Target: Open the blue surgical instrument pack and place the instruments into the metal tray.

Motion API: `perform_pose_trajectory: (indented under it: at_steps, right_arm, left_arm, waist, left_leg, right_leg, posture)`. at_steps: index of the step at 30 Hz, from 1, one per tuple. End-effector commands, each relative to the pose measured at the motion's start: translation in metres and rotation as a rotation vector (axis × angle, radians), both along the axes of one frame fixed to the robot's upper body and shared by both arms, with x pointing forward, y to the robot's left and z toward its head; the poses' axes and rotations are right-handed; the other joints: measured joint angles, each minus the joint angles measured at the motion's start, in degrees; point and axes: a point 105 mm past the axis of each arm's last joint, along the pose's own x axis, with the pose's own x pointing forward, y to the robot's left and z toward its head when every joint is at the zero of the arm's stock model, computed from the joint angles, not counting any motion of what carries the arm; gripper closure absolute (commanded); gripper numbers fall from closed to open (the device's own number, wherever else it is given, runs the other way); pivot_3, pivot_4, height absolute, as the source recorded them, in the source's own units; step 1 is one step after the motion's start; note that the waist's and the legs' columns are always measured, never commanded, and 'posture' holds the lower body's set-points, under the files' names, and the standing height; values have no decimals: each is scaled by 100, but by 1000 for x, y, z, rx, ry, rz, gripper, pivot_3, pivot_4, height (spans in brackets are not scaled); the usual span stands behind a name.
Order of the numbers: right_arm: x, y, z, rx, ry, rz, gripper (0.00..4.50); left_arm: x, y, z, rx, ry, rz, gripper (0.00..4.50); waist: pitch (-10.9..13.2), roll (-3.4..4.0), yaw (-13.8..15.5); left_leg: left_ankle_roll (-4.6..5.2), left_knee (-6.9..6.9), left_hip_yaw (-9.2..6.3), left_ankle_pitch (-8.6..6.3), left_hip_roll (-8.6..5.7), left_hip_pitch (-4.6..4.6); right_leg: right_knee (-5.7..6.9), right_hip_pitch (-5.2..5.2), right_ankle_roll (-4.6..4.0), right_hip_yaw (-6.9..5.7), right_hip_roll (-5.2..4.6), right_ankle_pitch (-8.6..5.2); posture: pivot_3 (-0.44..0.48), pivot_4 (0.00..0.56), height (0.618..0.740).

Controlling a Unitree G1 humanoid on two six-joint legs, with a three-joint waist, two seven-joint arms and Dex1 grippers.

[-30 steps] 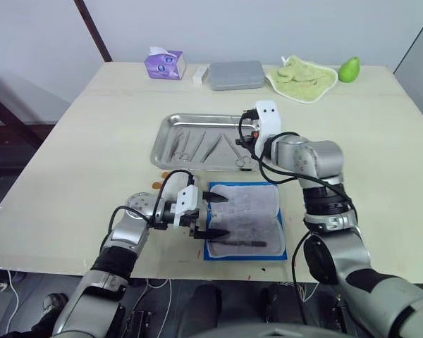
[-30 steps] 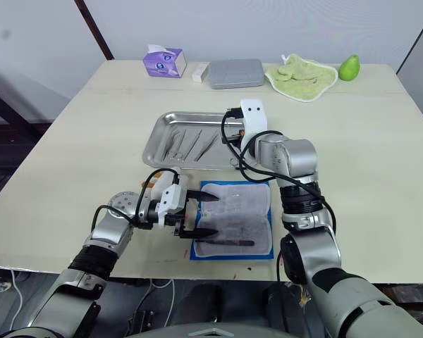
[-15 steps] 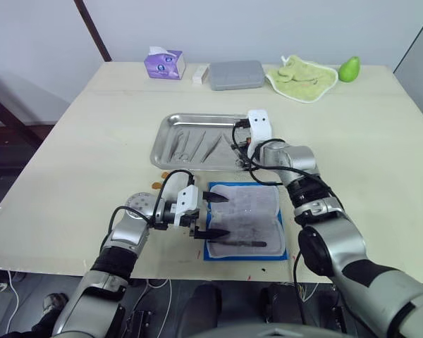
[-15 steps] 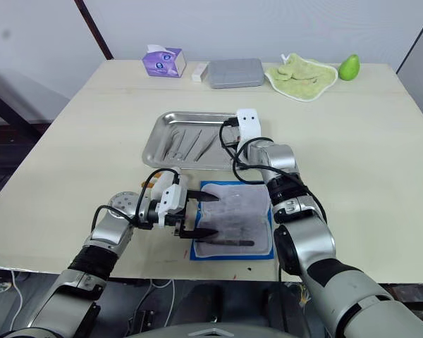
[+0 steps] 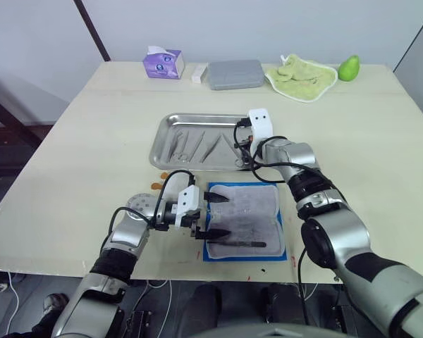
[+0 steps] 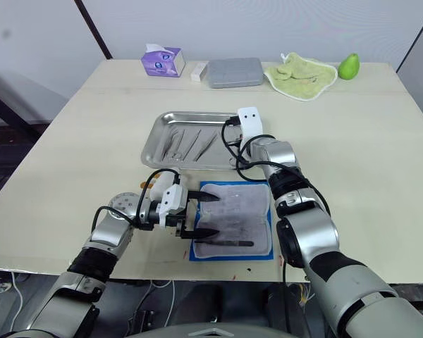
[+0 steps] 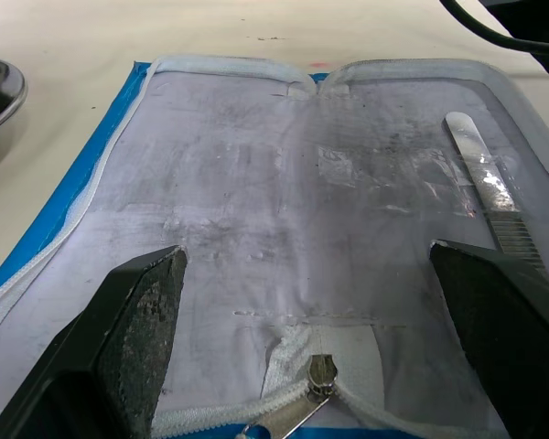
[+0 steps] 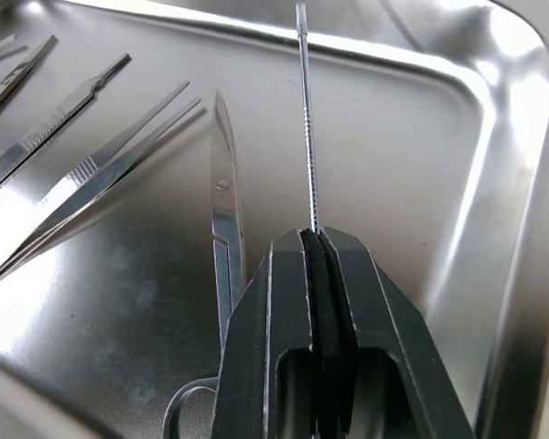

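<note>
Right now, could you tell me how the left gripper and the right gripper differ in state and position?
The left gripper is open and empty, its fingers spread over the unzipped blue surgical instrument pack; the right gripper is shut on a thin metal probe. The left sits over the pack's lining, where one instrument remains; the right is over the metal tray. Both have black fingers.
</note>
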Motion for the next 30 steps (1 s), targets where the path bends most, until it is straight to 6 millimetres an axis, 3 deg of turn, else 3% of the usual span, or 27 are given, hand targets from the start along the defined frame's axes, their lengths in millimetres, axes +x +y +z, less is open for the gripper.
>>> perform_pose_trajectory:
  at_steps: [1, 5, 6, 8, 12, 16, 20, 26, 30]
  right_arm:
    - [3, 5, 17, -5, -54, 32, 4403]
    - [3, 5, 15, -13, -52, 38, 4403]
    - [3, 4, 16, -13, -53, 38, 3935]
    - [3, 4, 16, -14, -54, 41, 3629]
    - [3, 3, 19, -19, -67, 44, 1818]
    - [0, 4, 27, 2, -103, 71, 1818]
    - [-15, 2, 45, 62, -245, 171, 1818]
    - [-59, -2, 63, 170, -425, 397, 1818]
    - [-103, -21, 67, 242, -466, 574, 1818]
  left_arm:
    - [-11, 1, -28, 85, 104, 3, 0]
    - [-11, 0, -27, 84, 104, 5, 0]
    - [-11, 0, -27, 84, 105, 6, 0]
    - [-11, 1, -27, 85, 106, 7, 0]
    - [-11, 2, -28, 86, 108, 9, 0]
    - [-12, 3, -30, 85, 112, 11, 0]
    - [-12, 4, -32, 86, 111, 13, 0]
    - [-13, 5, -33, 85, 113, 14, 0]
    - [-14, 5, -32, 84, 114, 12, 0]
  waist:
    - [0, 0, -2]
    - [1, 0, -2]
    - [1, 0, -2]
    - [1, 0, -2]
    - [1, 0, -3]
    - [1, 0, -1]
    - [0, 0, 6]
    - [1, 1, -6]
    - [2, 2, 13]
  left_leg:
    - [0, -1, -1, 0, 0, 0]
    - [0, -2, -1, 0, 1, 0]
    - [0, -3, 0, 0, 0, -1]
    - [0, -5, -1, 0, 0, -2]
    - [0, -10, -1, 0, 0, -1]
    - [0, -11, 0, 0, 1, -1]
    - [0, -14, -3, 0, 2, -2]
    - [0, -16, -4, 0, 1, -2]
    - [0, -16, -3, 0, 0, -1]
  right_leg:
    - [0, -1, 0, 1, 0, 0]
    - [0, -2, 0, 1, 0, 0]
    - [-1, -3, 0, 2, 0, 0]
    - [0, -7, 0, 4, 0, 0]
    - [0, -8, 0, 6, 0, 0]
    - [0, -9, 0, 8, 0, 0]
    - [-2, -11, 0, 10, -1, 0]
    - [-3, -10, 1, 9, -1, 0]
    - [-6, -8, 2, 8, 3, -1]
  posture:
    - [0, 150, 740]
    - [0, 150, 740]
    - [0, 150, 740]
    - [0, 150, 740]
    - [0, 150, 740]
    - [0, 150, 740]
    - [0, 150, 740]
    - [0, 150, 740]
    - [0, 150, 740]
